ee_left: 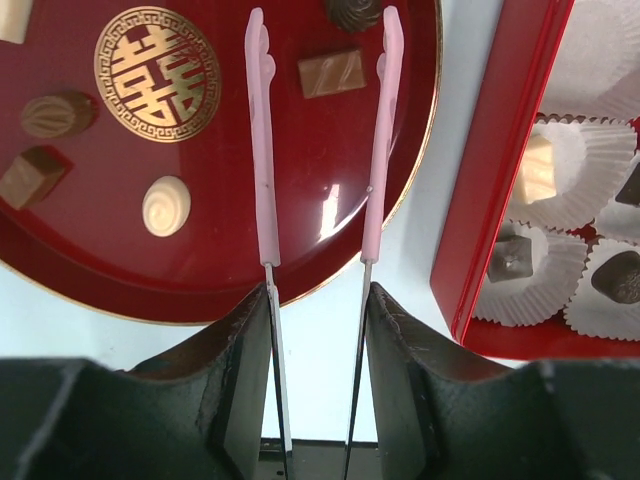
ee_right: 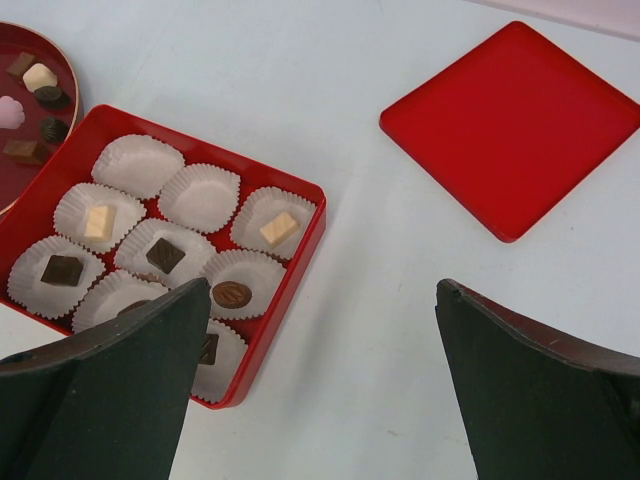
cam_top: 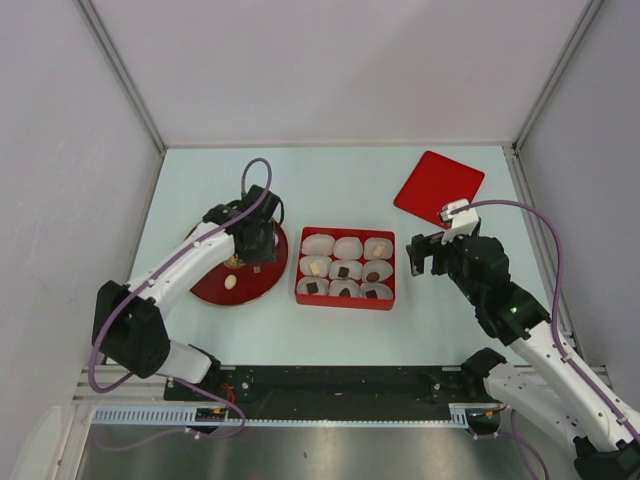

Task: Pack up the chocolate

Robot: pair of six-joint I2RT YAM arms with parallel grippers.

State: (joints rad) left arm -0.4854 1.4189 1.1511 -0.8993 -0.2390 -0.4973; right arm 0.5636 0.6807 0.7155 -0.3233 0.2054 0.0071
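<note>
My left gripper [ee_left: 318,295] [cam_top: 255,238] is partly open around the metal stems of pink-handled tongs [ee_left: 262,150], whose two arms stand apart over a round red plate [ee_left: 200,250]. Loose chocolate lies on that plate: a tan block [ee_left: 331,72] between the tong arms, a white swirl [ee_left: 166,205], a brown oval [ee_left: 58,114]. The red box [cam_top: 345,300] holds white paper cups, several filled, such as a cream cube [ee_right: 279,228] and a dark square [ee_right: 165,255]. My right gripper [ee_right: 322,290] [cam_top: 420,255] is open beside the box's right side, holding nothing.
The box's flat red lid [cam_top: 438,187] [ee_right: 512,125] lies at the back right of the pale table. Two cups at the box's far end [ee_right: 137,165] show no sweet. Grey walls enclose the table on three sides.
</note>
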